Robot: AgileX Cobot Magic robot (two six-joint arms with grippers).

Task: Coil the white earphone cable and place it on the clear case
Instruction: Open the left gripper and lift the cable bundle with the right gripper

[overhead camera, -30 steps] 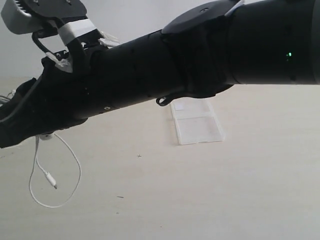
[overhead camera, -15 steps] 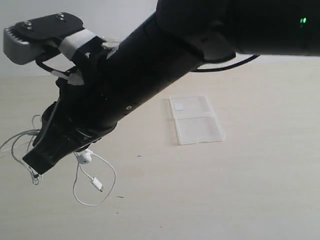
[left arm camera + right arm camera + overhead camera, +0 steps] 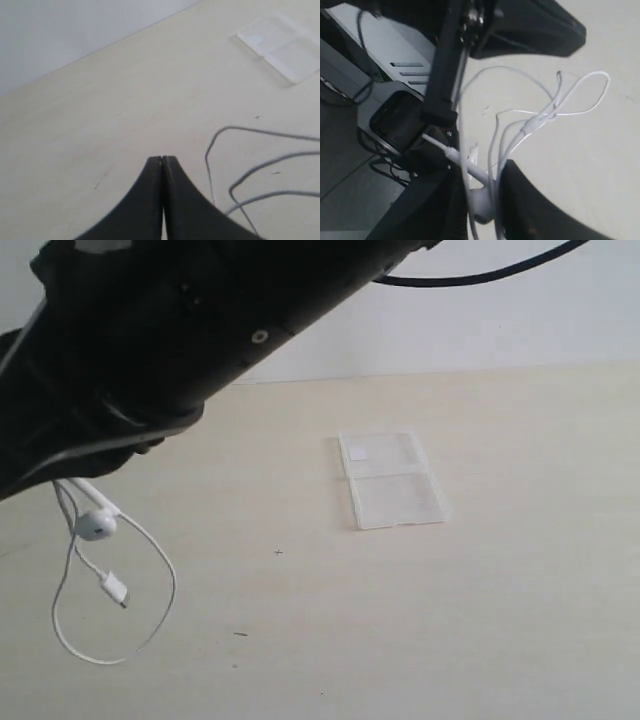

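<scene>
The white earphone cable [image 3: 97, 527] hangs in loose loops under a thick black arm [image 3: 150, 340] at the left of the exterior view, one earbud and the small plug [image 3: 115, 590] dangling above the table. In the right wrist view my right gripper [image 3: 482, 167] is shut on an earbud [image 3: 482, 205] and several strands of the cable [image 3: 540, 120]. My left gripper [image 3: 162, 159] is shut with nothing between its jaws; cable strands [image 3: 260, 131] run beside it without touching. The clear case [image 3: 392, 480] lies flat on the table, apart from both grippers, and also shows in the left wrist view [image 3: 280, 42].
The beige table [image 3: 400, 620] stretches around the case, with a white wall [image 3: 500, 320] behind it. A thick black robot cable [image 3: 480, 275] arcs at the top. Black parts of the other arm [image 3: 520, 25] sit close above the held cable.
The black arm has swung up and left across the exterior view. The hanging cable swung right, then back left, and now dangles higher. The white-and-grey head at top left has left view.
</scene>
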